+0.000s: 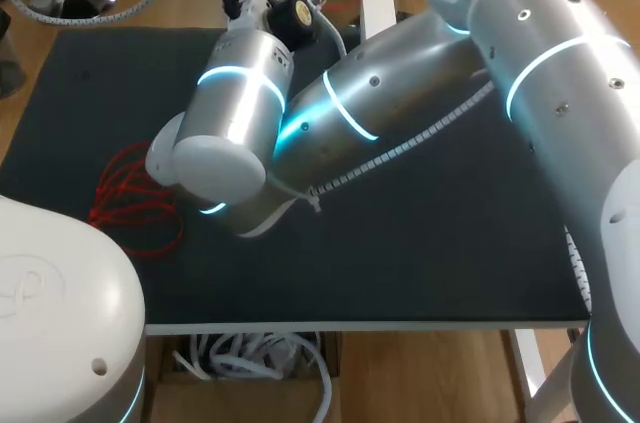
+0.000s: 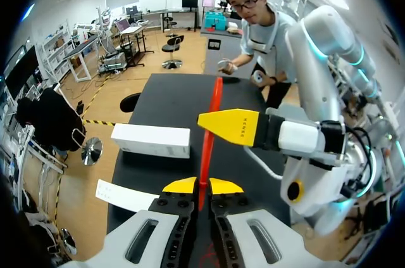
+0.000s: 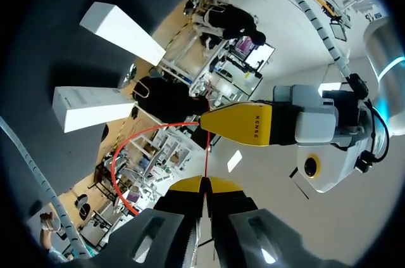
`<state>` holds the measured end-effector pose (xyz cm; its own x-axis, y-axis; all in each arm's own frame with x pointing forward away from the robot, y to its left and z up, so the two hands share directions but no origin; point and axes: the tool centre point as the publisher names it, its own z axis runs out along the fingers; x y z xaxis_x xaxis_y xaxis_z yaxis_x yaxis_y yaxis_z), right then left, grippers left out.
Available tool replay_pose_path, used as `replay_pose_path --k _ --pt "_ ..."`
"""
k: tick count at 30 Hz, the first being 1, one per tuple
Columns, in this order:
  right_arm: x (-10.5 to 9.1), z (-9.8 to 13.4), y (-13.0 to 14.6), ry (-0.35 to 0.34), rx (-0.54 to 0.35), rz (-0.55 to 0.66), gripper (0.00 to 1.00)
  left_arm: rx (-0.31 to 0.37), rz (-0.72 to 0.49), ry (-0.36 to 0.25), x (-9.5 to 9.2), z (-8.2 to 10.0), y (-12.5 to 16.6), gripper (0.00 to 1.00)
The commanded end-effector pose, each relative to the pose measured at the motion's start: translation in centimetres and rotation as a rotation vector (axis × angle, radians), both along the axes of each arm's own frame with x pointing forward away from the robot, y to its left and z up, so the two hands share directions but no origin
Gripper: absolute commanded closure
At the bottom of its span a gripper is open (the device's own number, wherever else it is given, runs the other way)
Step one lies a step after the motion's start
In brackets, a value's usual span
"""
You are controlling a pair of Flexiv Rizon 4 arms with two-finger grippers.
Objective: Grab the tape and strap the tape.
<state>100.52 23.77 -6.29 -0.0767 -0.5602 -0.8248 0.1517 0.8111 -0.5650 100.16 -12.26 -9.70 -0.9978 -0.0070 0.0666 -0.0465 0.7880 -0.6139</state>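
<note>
Bright overhead light, glare on arm [image 1: 236,113]

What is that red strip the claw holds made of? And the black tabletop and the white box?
The red tape looks like thin, flexible plastic, slightly glossy: it stands stiff from the left claw yet loops on the tabletop. That tabletop is a matte dark mat, perhaps rubber or felt. The white box is probably cardboard, with flat matte faces.

The right arm [image 1: 400,93] reaches in from the right and doubles back at the elbow, with its wrist at the far side. The left gripper [image 2: 202,185] and right gripper [image 3: 204,184] sit close together, each with its fingers pinched tight on the red tape [image 2: 209,128].
</note>
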Motion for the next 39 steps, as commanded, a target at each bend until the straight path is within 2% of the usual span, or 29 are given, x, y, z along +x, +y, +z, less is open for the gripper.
replay_pose_path --k 1,5,6,8,10,20,23,30,32,33,37,38,39 --pt "0.0 0.0 0.4 0.006 0.002 0.002 1.0 0.003 0.0 0.001 0.0 0.1 -0.1 1.0" --pt "-0.1 0.3 0.3 0.007 0.014 0.011 1.0 0.003 0.0 0.001 0.0 0.1 -0.1 1.0" --pt "-0.1 0.4 0.2 0.009 0.018 0.012 0.89 0.003 0.0 0.001 0.0 0.1 -0.1 1.0" --pt "-0.2 0.6 0.1 0.012 0.025 0.013 0.87 0.003 0.0 0.001 0.0 0.1 -0.1 1.0" --pt "-0.3 0.8 -0.1 0.02 0.036 0.014 0.76 0.003 0.0 0.001 0.0 0.1 -0.1 1.0" --pt "-1.6 2.2 -1.3 0.042 0.076 0.028 0.76 0.003 0.0 0.001 0.0 0.1 -0.1 1.0" --pt "-2.1 2.7 -1.8 0.052 0.089 0.031 0.71 0.003 0.0 0.001 0.0 0.1 -0.1 1.0" --pt "-2.6 4.9 -4.6 0.065 0.123 0.014 0.45 0.003 0.0 0.001 0.0 0.1 -0.1 1.0" --pt "-2.6 5.5 -5.4 0.066 0.128 0.007 0.29 0.003 0.0 0.001 0.0 0.1 -0.1 1.0" --pt "-2.5 5.8 -6.0 0.066 0.134 0.002 0.16 0.003 0.0 0.001 0.0 0.1 -0.1 1.0" --pt "-2.2 7.0 -7.7 0.061 0.141 -0.01 0.05 0.003 0.0 0.001 0.0 0.1 -0.1 1.0" --pt "-2.2 7.3 -8.1 0.059 0.142 -0.011 0.0 0.003 0.0 0.001 0.0 0.1 -0.1 1.0" --pt "-2.1 7.5 -8.5 0.057 0.143 -0.012 0.0 0.003 0.0 0.001 0.0 0.1 -0.1 1.0"
